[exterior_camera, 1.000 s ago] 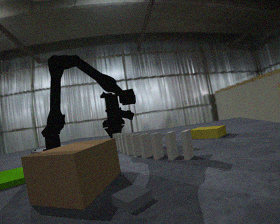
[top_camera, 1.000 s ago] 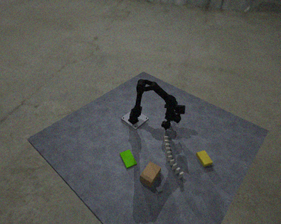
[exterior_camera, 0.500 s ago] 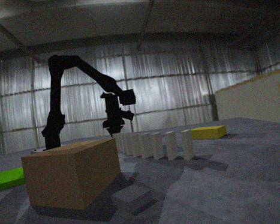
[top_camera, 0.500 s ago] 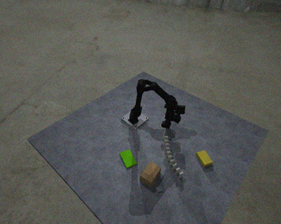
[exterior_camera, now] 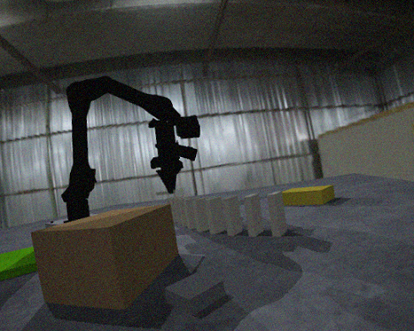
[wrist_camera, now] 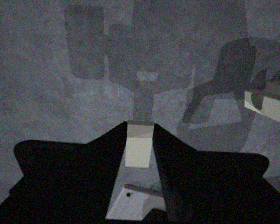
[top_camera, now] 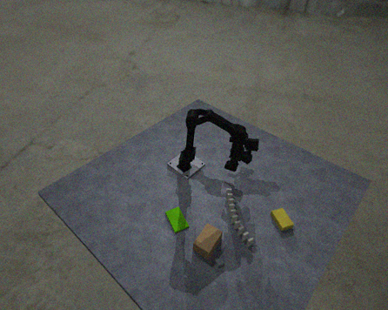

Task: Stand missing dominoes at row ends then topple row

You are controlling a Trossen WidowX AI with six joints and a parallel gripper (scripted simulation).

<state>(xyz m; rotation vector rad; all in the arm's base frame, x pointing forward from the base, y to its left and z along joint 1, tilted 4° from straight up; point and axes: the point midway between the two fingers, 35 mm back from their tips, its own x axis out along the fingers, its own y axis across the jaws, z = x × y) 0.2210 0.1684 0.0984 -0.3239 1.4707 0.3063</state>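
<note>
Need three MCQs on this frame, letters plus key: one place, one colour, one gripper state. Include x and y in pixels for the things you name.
1. Where is the yellow block?
A) between the green block and the arm's base
B) across the domino row from the green block
C) on top of the brown box

2. What colour is the flat block nearest the brown box in the top view?
A) red
B) green
C) white

3. How is the gripper?
A) wide open
B) shut on nothing
C) shut on a domino

Key:
1 B: the row of dominoes (top_camera: 237, 222) (exterior_camera: 233, 216) runs between yellow (top_camera: 282, 219) (exterior_camera: 308, 195) and green (top_camera: 176, 220) (exterior_camera: 15, 262).
2 B: green lies beside the brown box (top_camera: 207, 241) (exterior_camera: 105, 253).
3 C: the wrist view shows a pale domino (wrist_camera: 138, 150) between the gripper's (wrist_camera: 140, 125) fingers.
</note>
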